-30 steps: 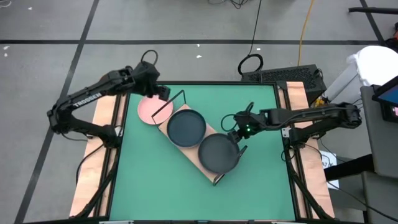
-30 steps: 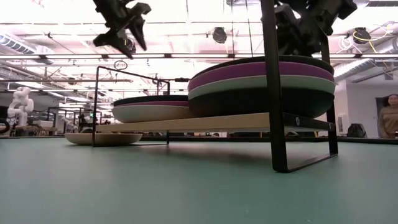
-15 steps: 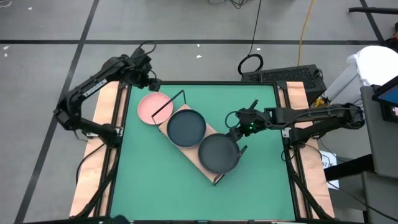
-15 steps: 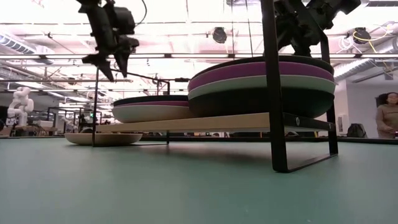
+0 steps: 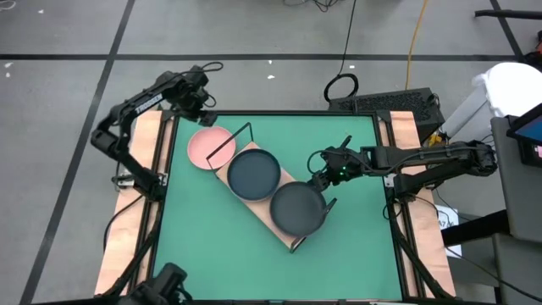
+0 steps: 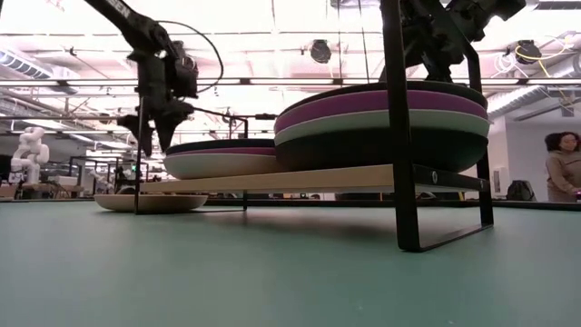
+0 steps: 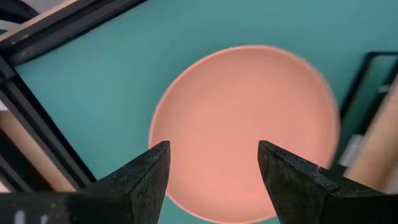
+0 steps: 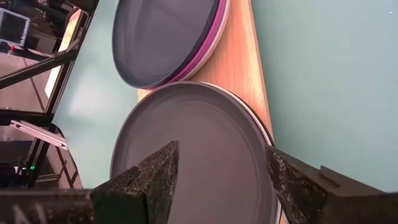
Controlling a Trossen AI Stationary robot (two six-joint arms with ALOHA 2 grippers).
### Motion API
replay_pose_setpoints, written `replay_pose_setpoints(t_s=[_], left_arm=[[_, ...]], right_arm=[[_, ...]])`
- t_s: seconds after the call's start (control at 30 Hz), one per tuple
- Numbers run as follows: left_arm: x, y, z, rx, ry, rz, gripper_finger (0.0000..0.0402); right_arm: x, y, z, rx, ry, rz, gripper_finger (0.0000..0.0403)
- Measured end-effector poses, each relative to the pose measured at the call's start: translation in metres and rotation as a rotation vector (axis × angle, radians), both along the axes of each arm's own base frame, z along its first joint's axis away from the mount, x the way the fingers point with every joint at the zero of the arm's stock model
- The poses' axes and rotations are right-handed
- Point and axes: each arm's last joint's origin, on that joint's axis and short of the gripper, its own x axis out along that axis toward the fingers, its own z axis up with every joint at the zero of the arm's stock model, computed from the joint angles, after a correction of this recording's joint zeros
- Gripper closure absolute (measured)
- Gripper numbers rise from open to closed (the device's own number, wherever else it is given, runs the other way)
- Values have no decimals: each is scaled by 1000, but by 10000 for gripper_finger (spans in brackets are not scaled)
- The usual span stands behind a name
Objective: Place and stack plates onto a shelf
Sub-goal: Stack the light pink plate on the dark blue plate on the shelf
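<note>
A pink plate [image 5: 208, 149] [image 7: 245, 124] rests flat on the green table beside the shelf's [image 5: 282, 175] far-left wire end. On the shelf board [image 6: 290, 178] sit two stacks of plates, one topped dark [image 5: 254, 174] [image 6: 222, 156] and one with purple and pale layers [image 5: 298, 209] [image 6: 381, 123]. My left gripper [image 5: 201, 108] [image 6: 154, 138] [image 7: 214, 155] hangs open, pointing down, above the pink plate's far-left side. My right gripper [image 5: 324, 180] [image 8: 221, 155] stands open above the near-right stack's edge, slanting down, touching nothing.
Wooden rails [image 5: 140, 182] line the table's left and right sides. A keyboard [image 5: 389, 103] and a cable coil [image 5: 341, 86] lie beyond the far edge. A person [image 6: 563, 165] stands in the room at the right. Bare green table [image 5: 220, 254] lies near the front.
My left gripper has swung from over the pink plate's far edge toward the table's far-left corner, come down, and tipped until it points straight down. Its fingers stay open. The plates and the shelf have kept still.
</note>
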Motion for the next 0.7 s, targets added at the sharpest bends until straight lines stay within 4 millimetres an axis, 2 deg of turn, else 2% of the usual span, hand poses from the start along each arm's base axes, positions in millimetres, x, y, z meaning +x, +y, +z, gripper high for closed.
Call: replay_pose_setpoints(t_s=[0.17,0.43,0.7], left_arm=[[2,11,-17,16,97,-65,156],[0,29,-42,-13,155,-82,156],[-5,39,-56,-30,177,-64,156]], right_arm=[[0,0,0,6,-4,-5,183],[1,0,1,17,-15,-6,183],[2,0,2,23,-24,-13,183]])
